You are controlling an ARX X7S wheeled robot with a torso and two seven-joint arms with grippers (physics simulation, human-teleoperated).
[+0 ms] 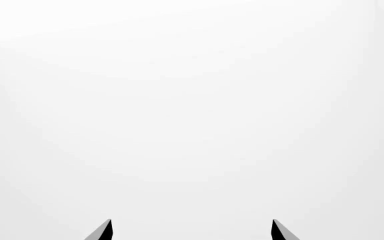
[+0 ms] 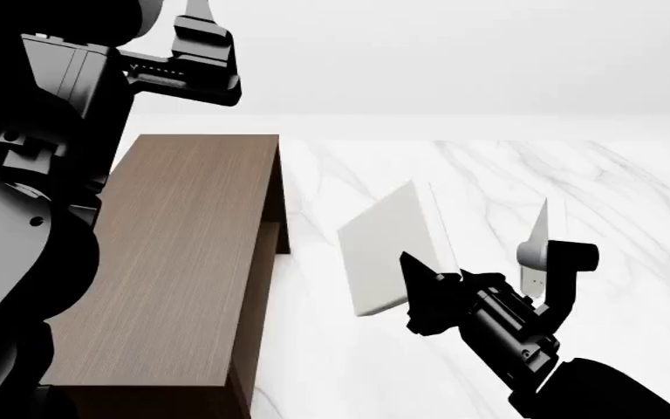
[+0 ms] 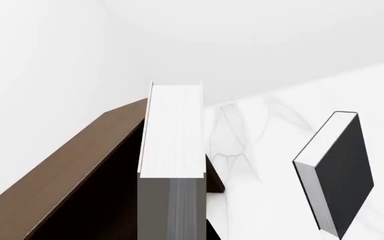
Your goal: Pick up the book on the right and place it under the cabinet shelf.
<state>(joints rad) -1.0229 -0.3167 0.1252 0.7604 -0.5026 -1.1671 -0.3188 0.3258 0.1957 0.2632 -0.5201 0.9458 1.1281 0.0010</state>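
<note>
Book (image 2: 391,249): held up in the air, tilted, just right of the cabinet (image 2: 184,262), above the marble table (image 2: 614,192).
Feel of book: likely light, stiff and flat; smooth cover, so maybe slippery.
Where to hold: at one edge, one finger on each flat face; held that way already.
Right gripper (image 2: 422,281): clamped on the low edge of the book; in the right wrist view, the white page edge (image 3: 172,130) stuck up from between the fingers.
Right arm: reached in from the low right, pointed up and left at the cabinet.
Left gripper (image 1: 192,231): fingers apart, nothing between them; only plain white seen ahead.
Left arm: lifted high above the far left corner of the cabinet, away from the book.
Other book (image 3: 339,175): black face, stood on the table, well apart, right of the held one.
Still to do: book not yet under the shelf; open side of the cabinet faced the table.
</note>
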